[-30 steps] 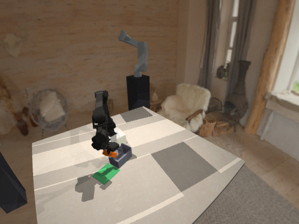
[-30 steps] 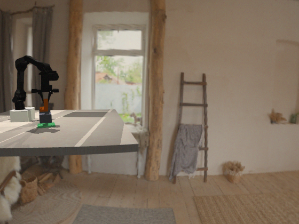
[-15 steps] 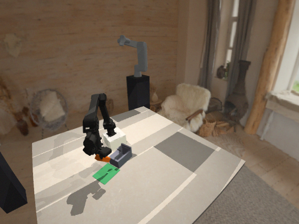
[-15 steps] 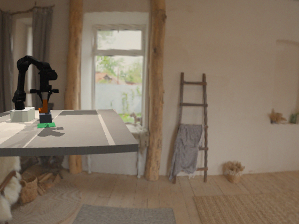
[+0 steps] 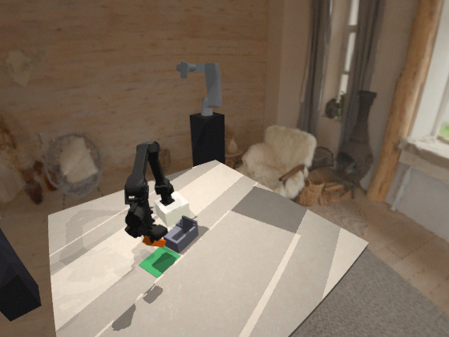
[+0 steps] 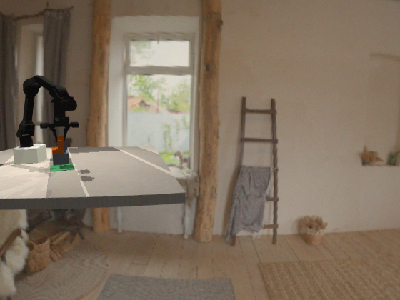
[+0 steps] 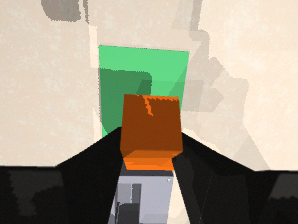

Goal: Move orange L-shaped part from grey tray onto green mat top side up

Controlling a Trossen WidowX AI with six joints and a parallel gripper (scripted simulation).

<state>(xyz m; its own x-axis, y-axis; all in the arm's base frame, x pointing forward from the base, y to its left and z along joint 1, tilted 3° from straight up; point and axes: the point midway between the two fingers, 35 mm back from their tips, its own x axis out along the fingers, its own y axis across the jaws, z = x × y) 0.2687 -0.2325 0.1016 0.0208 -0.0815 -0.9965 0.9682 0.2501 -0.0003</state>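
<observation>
The gripper [image 6: 60, 141] [image 7: 151, 140] is shut on the orange L-shaped part [image 5: 154, 241] [image 6: 60, 147] [image 7: 152, 117]. It holds the part in the air, clear of the grey tray [image 5: 180, 245] [image 6: 61, 159] [image 7: 155, 197]. In the wrist view a broad face of the part shows between the black fingers, over the near edge of the green mat [image 5: 149, 264] [image 6: 57, 168] [image 7: 165, 62]. The mat lies flat beside the tray and bears a dark shadow. The part's far side and exact tilt are hidden.
The arm's white base block [image 5: 172, 214] [image 6: 30, 155] stands beside the tray. The tray has a raised wall at its far end in the top view. A grey arm [image 5: 213, 84] on a black pedestal [image 5: 208, 138] stands beyond the table.
</observation>
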